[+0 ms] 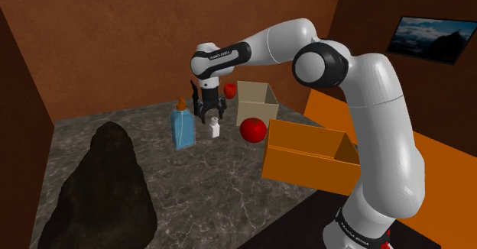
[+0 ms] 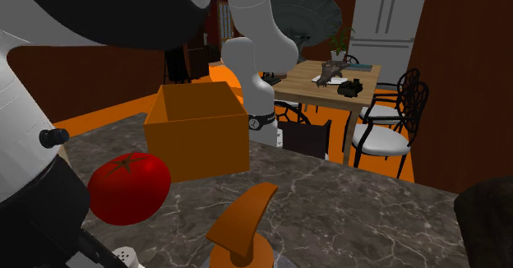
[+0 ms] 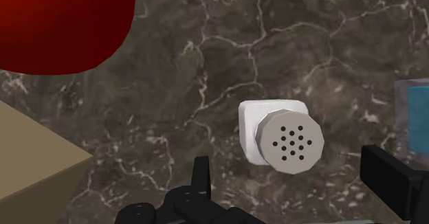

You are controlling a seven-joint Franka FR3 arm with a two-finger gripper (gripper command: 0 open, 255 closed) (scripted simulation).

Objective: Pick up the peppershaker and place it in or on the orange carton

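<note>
A rough, coal-black lump (image 1: pixel 103 186) sits well apart from the gripper (image 1: pixel 209 118), toward the shoulder view's lower left, on a dark marble counter (image 1: pixel 222 194) veined in white. Just beside the gripper on that same side stands a blue, flat-sided bottle (image 1: pixel 182 129) with an orange pump top (image 2: pixel 242 217).

The gripper's black fingers (image 3: pixel 201 181) are spread wide and touch nothing. Just below the gripper, in the gap between the fingers in the wrist view, stands the pepper shaker (image 3: pixel 282 137). It is a white, square-bodied block with a round grey cap pierced by a cluster of small holes. It stands upright on the counter with its long axis vertical and its cap pointing up at the gripper.

Near the gripper on its other side lies a glossy, round red tomato (image 1: pixel 253 130). Behind the tomato is an open-topped tan box (image 1: pixel 256 101) with plain flat walls. Farther from the gripper, toward the shoulder view's right, rests the orange carton (image 1: pixel 309 152), a rectangular box with its mouth open upward. The tomato lies between the shaker and the carton.
</note>
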